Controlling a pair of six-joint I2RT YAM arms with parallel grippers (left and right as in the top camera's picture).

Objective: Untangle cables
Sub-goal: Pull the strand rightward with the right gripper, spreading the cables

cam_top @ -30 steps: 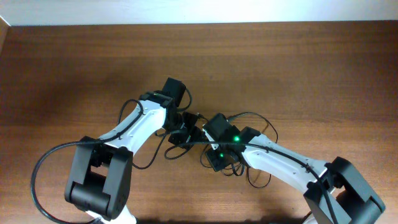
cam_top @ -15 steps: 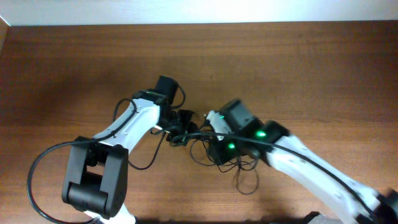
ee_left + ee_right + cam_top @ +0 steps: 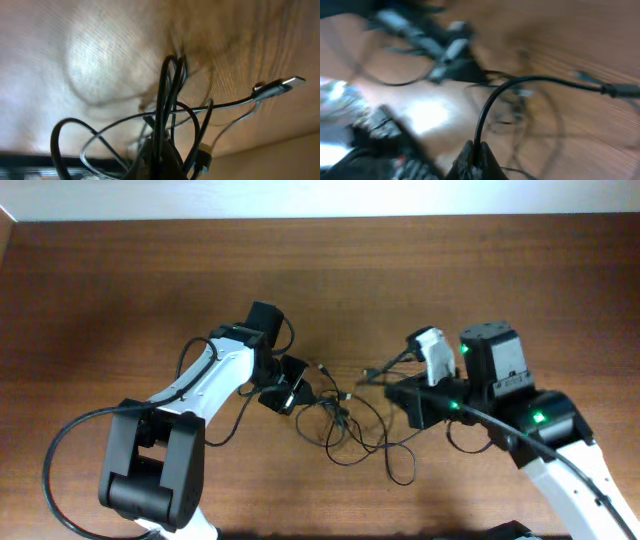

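Item: the cables [image 3: 345,425], thin black cords, round in section, glossy and limp, with small metal-tipped plug ends [image 3: 287,82]. We find them in loose overlapping loops on the table [image 3: 120,280] between the two arms. Left gripper [image 3: 290,393]: clenched on a bunch of strands. Right gripper [image 3: 398,388]: clamped on a single cord that arches up from its tips. Table: brown wood grain, smooth, faintly reflective. Risks, in our judgement: pulling apart while loops cross could cinch a knot tighter; a slick cord may slip the pinch; a plug could snag inside a loop.
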